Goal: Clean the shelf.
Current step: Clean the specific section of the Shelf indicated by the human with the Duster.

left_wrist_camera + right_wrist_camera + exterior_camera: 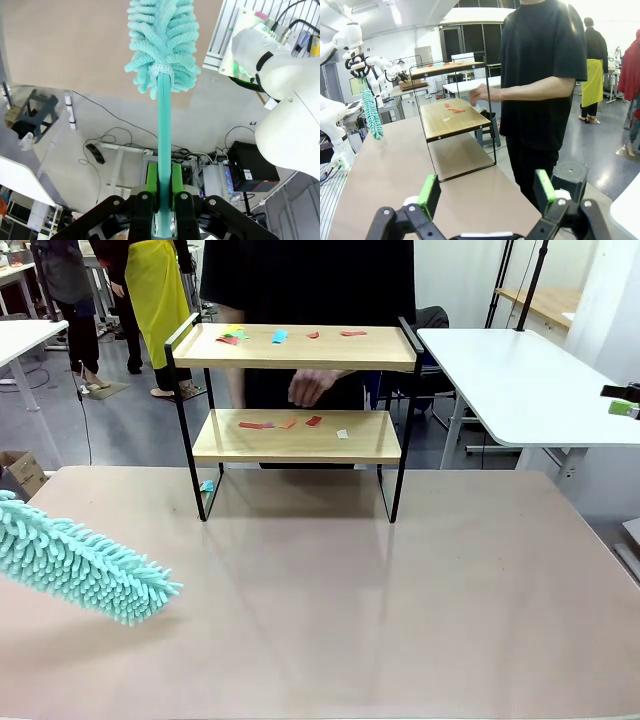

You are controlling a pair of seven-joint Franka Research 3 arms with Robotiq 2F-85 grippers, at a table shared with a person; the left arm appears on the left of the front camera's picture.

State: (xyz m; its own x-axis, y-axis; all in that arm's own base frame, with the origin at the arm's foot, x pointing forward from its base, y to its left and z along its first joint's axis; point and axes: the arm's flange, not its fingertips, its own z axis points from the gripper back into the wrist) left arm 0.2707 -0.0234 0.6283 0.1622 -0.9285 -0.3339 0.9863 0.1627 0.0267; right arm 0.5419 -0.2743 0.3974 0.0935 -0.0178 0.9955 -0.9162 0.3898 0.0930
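On the table [420, 620], the shelf [300, 435] stood at 12 o'clock. The fluffy duster [90, 570] hung at 8 o'clock, its handle clenched in the left end effector [164, 172]. The right end effector [487, 192] was spread wide and empty. It looked best to lift the duster high, then brush the paper bits [280, 337] softly off each board.

Bright, even overhead light. The counter [400, 620] has a soft sheen, with faint shadows under the shelf [300, 440]. Glare whitens the ceiling far beyond the right fingers [545, 187]. Wrist views bend at their edges. The person's hand [315, 387] is blurred.
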